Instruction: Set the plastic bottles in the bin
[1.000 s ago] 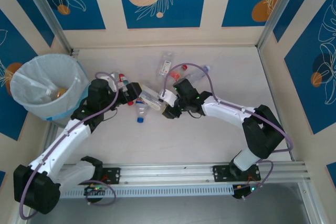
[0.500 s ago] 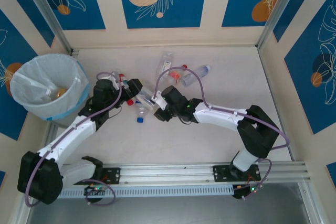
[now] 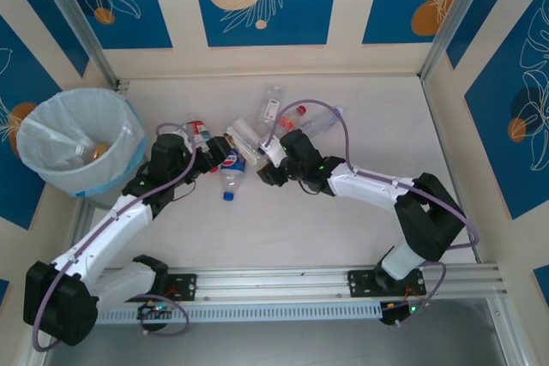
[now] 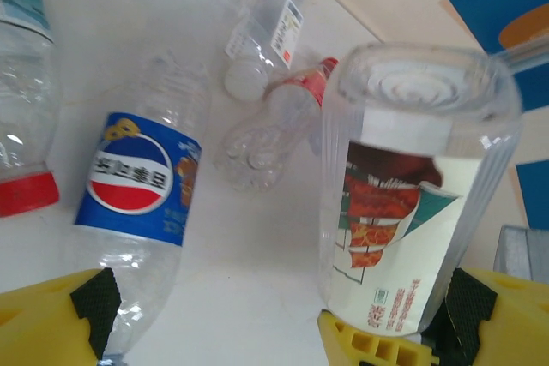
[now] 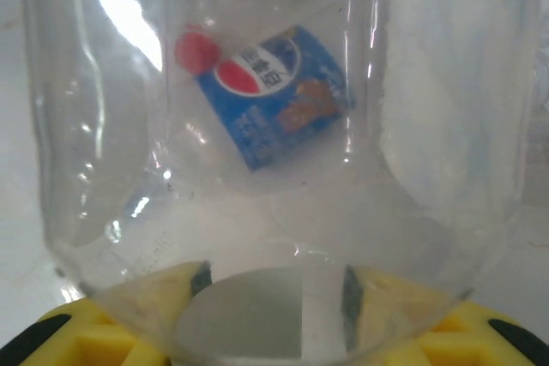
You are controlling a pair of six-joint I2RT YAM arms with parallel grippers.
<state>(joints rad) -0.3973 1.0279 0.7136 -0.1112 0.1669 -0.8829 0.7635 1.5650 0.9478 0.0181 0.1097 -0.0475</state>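
Top external, upper left: the bin (image 3: 51,147) is waiting, well apart from the handover at centre. The left gripper (image 3: 215,157) is gaping wide, gripping nothing. The right gripper (image 3: 261,154) is clamping the clear white-labelled bottle (image 3: 243,141), seemingly offering it across, above the lying Pepsi bottle (image 3: 230,169).

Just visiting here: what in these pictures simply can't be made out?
Right wrist view: the clear bottle in the right tool blurs whatever lies behind it.
Left wrist view: the red-capped bottle is cut off by the left edge.
Top view: what lies in the bin is too small to count, veiled by its bag.
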